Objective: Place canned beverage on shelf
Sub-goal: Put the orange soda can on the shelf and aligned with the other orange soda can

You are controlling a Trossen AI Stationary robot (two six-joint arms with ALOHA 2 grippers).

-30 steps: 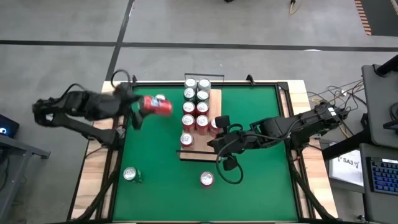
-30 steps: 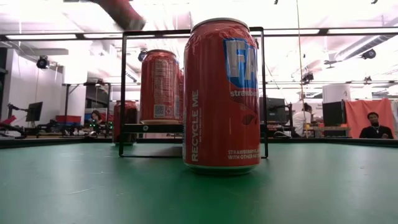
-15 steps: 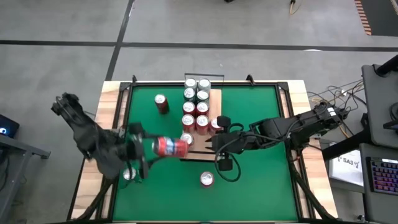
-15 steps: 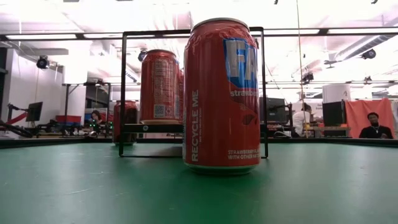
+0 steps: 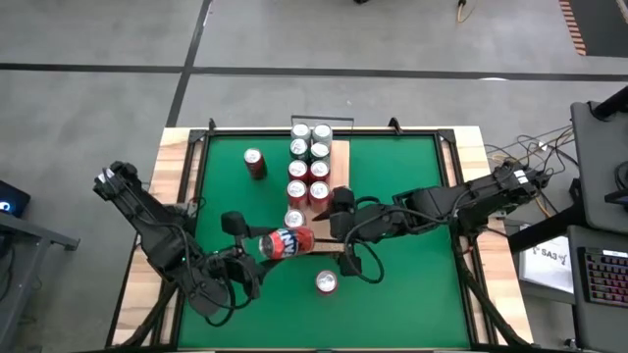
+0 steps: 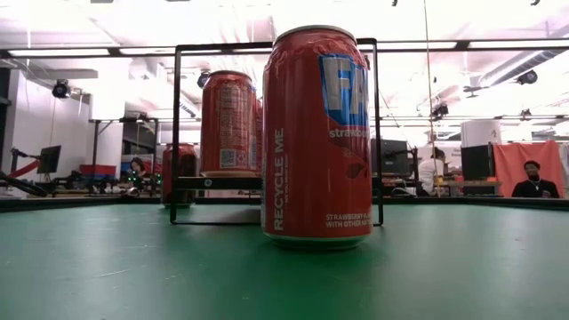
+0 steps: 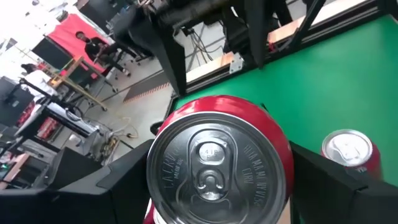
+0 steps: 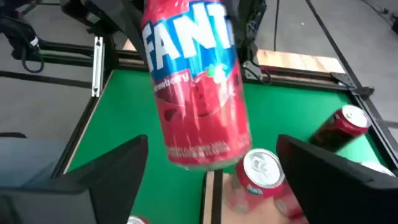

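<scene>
- My left gripper (image 5: 257, 253) holds a red Fanta can (image 5: 285, 242) on its side in the air, fingers clamped wide around the body; "FANTA" in white on blue and a smaller "strawberry" line read in the right wrist view.
- My right gripper (image 5: 339, 211) stands spread and empty at the shelf's right edge, just beside the carried can.
- The shelf (image 5: 339, 162) lies mid-tabletop with cans in two rows; its near end, under the carried can, shows bare wood.
- In the low view, a red can (image 6: 316, 133) on the green mat (image 6: 133, 276) reads "RECYCLE ME" up its side, and "STRAWBERRY FL…" near the base.
- That can stands near the front mat edge; another can (image 5: 254, 162) stands alone left of the shelf, with open green between them.
</scene>
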